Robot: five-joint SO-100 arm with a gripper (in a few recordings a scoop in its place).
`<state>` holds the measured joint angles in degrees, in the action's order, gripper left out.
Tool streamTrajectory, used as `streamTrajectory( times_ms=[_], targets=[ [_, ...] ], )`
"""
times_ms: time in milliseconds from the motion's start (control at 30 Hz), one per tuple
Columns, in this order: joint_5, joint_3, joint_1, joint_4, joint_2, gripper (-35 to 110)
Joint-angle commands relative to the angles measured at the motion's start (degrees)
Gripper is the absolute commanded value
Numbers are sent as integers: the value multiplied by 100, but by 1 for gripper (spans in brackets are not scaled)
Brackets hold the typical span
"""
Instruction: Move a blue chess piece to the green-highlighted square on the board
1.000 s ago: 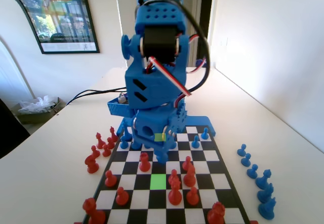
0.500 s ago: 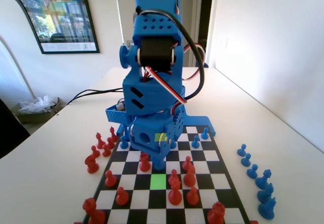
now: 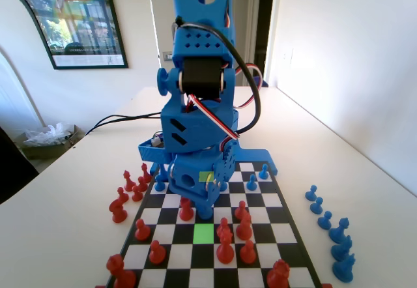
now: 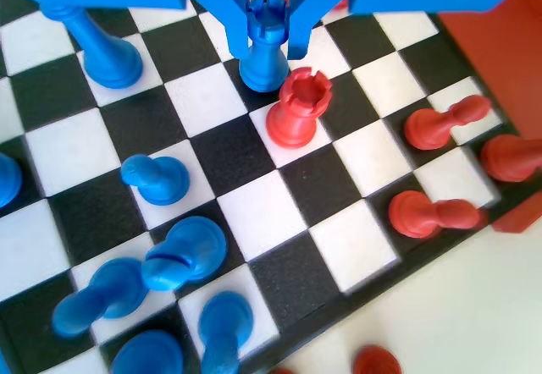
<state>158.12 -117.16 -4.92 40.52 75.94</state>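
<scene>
1. the board [image 3: 171, 201] lies chequered black and white on the table [image 3: 78, 203], running from the fixed view's near edge to the foot of the blue arm [image 3: 199, 105].
2. the arm leans low over the middle of the board in the fixed view, with its gripper [image 3: 205, 208] just behind the green square [image 3: 204, 232].
3. red pieces [image 3: 225, 244] stand around the green square on the near ranks in the fixed view; more red ones sit off the board's left edge.
4. a row of blue pieces [image 3: 329, 226] stands on the table to the right of the board in the fixed view, well apart from the arm.
5. in the wrist view the gripper [image 4: 269, 29] hangs from the top edge, its two jaws narrow and pressed on either side of the blue piece [image 4: 266, 51], gripping its crenellated top.
6. the blue piece's base is over a black square; whether it touches the board i cannot tell.
7. a red rook [image 4: 296, 108] stands just beside it on the next white square, very close.
</scene>
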Motion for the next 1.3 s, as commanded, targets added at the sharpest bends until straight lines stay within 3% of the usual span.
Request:
streamTrajectory(
  times_ms=[0,767,1267],
  targets=[
    [18,-44,-79,-149,185,4],
    [97,-378,-114,-439,211,7],
    [9,290,-79,589,237,10]
  ],
)
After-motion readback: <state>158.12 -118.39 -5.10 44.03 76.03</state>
